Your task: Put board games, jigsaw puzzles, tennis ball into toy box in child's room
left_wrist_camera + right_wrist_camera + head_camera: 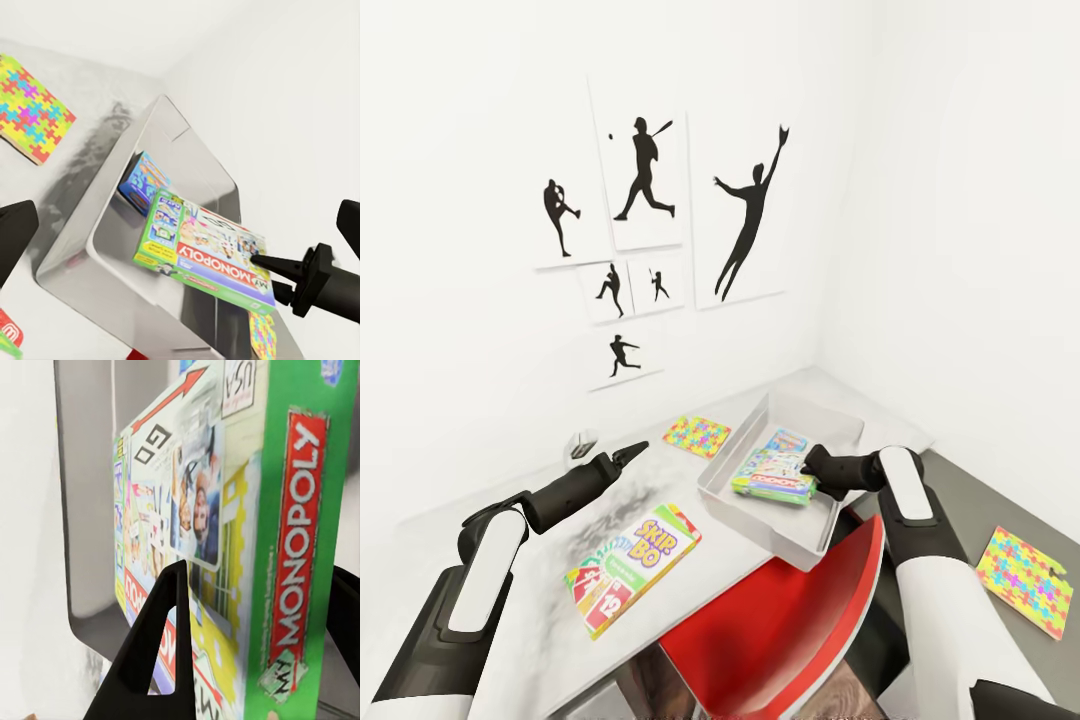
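Pale grey and mottled, the bench [560, 560] carries nearly everything, and the toy box [760, 520] serves as the landmark. It sits toward the far corner of the bench top, its near wall overhanging the red-seated chair [790, 640], probably so both arms can reach it from the front.

Over the box's open top, the Monopoly board game [772, 482] is held flat and slightly tilted by the right pincer [812, 470], whose fingers are clamped on the box's green edge from the chair side. The right wrist view shows one dark finger across the printed face; the other is cut off at the frame edge. My judgement is that the game is being lowered inside, kept level so it clears the sloped walls. Beneath it, at the box's far end, the small blue board game [144, 182] already lies inside, partly hidden.

Well clear of the box on the left, the Skip-Bo board game [632, 568] lies flat on the bench, waiting. Beyond the box's left wall is one jigsaw puzzle [696, 436]; the other jigsaw puzzle [1024, 582] lies to the box's right on the lower dark section.

Left of the box, the left pincer [632, 452] hovers with nothing in it, its tips wide apart in its wrist view. A small pale object beside it is too unclear to name.
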